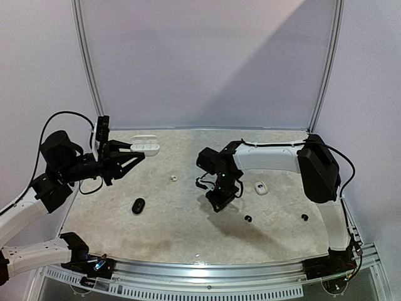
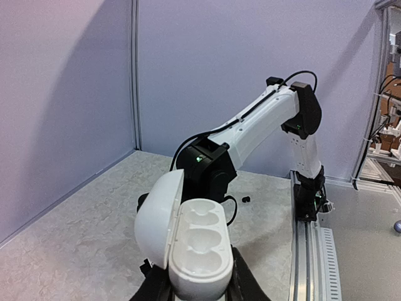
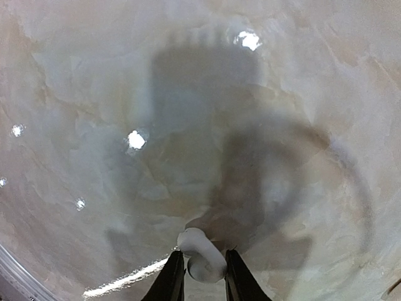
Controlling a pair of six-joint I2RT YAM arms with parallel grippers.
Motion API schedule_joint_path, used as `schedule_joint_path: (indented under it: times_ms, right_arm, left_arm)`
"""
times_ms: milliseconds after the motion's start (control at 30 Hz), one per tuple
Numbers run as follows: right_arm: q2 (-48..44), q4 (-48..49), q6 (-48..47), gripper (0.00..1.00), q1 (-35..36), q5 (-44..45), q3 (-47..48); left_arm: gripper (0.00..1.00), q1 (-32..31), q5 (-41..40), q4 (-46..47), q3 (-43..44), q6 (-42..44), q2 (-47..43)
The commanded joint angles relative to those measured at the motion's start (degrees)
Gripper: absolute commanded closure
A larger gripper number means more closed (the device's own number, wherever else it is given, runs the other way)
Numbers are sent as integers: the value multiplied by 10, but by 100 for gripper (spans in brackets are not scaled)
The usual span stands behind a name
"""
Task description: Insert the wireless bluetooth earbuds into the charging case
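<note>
My left gripper (image 1: 134,153) is shut on an open white charging case (image 1: 145,148), held above the table's back left. In the left wrist view the case (image 2: 202,248) sits between my fingers (image 2: 249,283), its lid (image 2: 158,219) swung left and its moulded wells empty. My right gripper (image 1: 217,203) points down at the table's middle. In the right wrist view it (image 3: 202,277) is part open around a white earbud (image 3: 201,256), close over the table. Another white earbud (image 1: 173,178) lies loose at centre left. Two black earbuds (image 1: 248,218) (image 1: 304,217) lie at the front right.
A black oval case (image 1: 138,205) lies at the front left. A small closed white case (image 1: 260,187) lies right of my right gripper. Purple walls enclose the marbled table (image 1: 188,232), and a metal rail (image 1: 250,269) runs along the near edge.
</note>
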Motion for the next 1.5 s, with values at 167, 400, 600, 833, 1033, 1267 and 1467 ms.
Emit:
schedule_joint_path:
  times_ms: [167, 400, 600, 833, 1033, 1267, 1467]
  right_arm:
    - [-15, -2, -6, 77, 1, -9, 15]
    - [-21, 10, -7, 77, 1, -25, 18]
    - [-21, 7, -7, 78, 2, -29, 19]
    - [-22, 4, -5, 80, 1, -29, 17]
    - [-23, 5, -4, 83, 1, -19, 20]
    - [-23, 0, -5, 87, 1, -18, 21]
    - [-23, -6, -11, 98, 1, -18, 28]
  left_arm:
    - [100, -2, 2, -3, 2, 10, -4]
    - [100, -3, 1, -5, 2, 12, -5]
    - [100, -3, 1, -6, 2, 12, -5]
    - [100, -2, 1, -9, 0, 13, -7]
    - [100, -3, 2, -11, -1, 13, -8]
    - [100, -3, 4, -12, 0, 12, -9]
    - [100, -3, 4, -12, 0, 13, -9]
